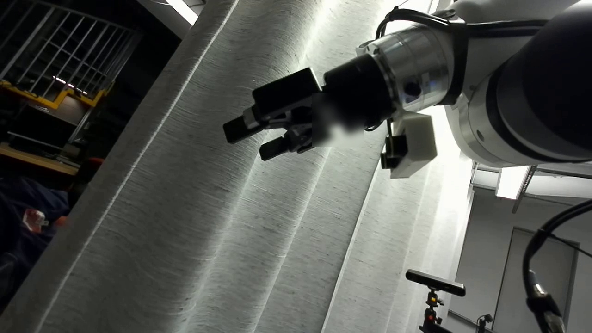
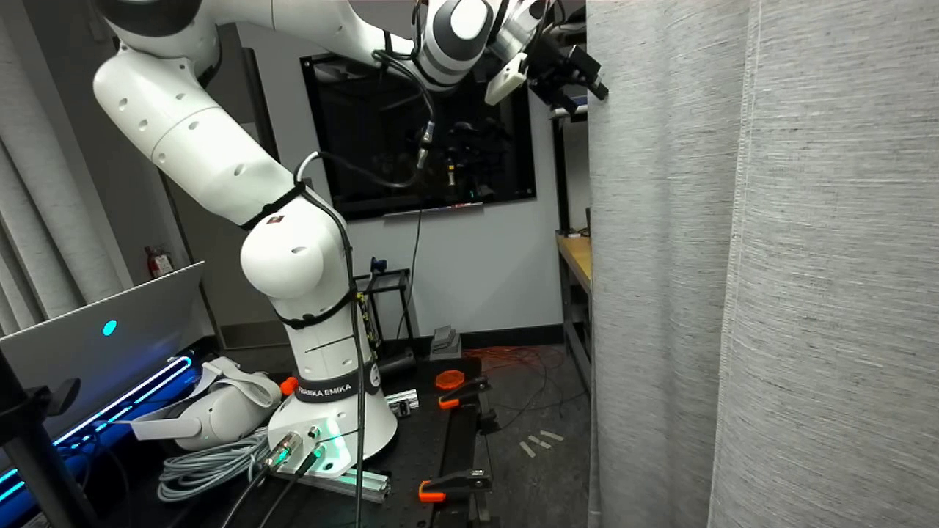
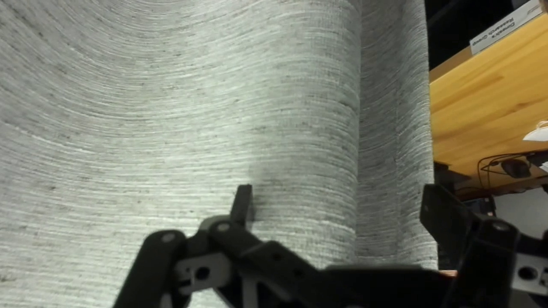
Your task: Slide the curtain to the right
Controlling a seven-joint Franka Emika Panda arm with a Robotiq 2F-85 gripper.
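A white headset [image 2: 229, 412] and coiled grey cable [image 2: 205, 466] are set on a black tabletop [image 2: 418, 449] near a silver laptop [image 2: 139, 321]; a dark screen [image 2: 477, 147] is mounted on the wall [image 2: 484, 268]. Blue cloth [image 1: 34, 196], perhaps, is dimly seen.

The rounded white arm [image 2: 213, 160] has black straps [image 2: 315, 317], a black cable [image 2: 360, 418], a silver wrist [image 1: 418, 60] and a black gripper [image 1: 255, 139].

One gripper [image 1: 244, 142] — two fingers [image 1: 274, 148], one laptop [image 2: 147, 312], one headset [image 2: 233, 416].

The pale grey curtain [image 2: 792, 279] hangs in long vertical folds, its weave finely streaked.
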